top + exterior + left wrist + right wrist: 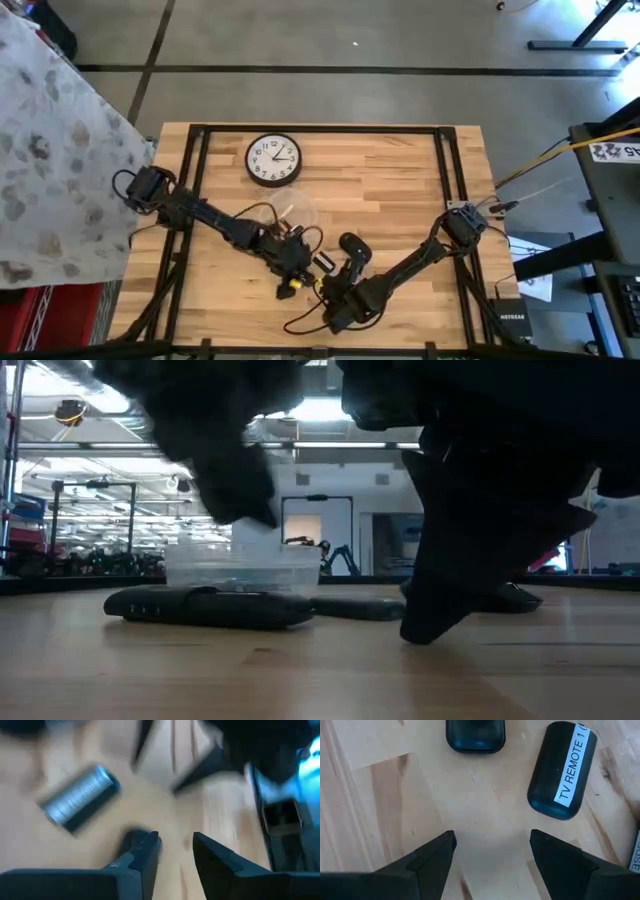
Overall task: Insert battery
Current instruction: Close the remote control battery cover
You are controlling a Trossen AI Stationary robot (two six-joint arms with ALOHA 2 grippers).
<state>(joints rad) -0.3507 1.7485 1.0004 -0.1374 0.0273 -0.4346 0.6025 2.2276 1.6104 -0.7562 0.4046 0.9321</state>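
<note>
A black remote with a white label lies on the wooden table, just ahead of my left gripper, which is open with only bare wood between its fingers. The same remote, labelled "TV REMOTE 1", lies flat ahead of my right gripper, beside a second dark piece. The right gripper is open above bare wood. In the high view both grippers stand close together near the table's front middle: left, right, with the remote just beyond them.
A round wall clock lies at the far middle of the table. A clear plastic container stands behind the dark remote. Black frame rails run along both sides. Loose cables lie near the front edge.
</note>
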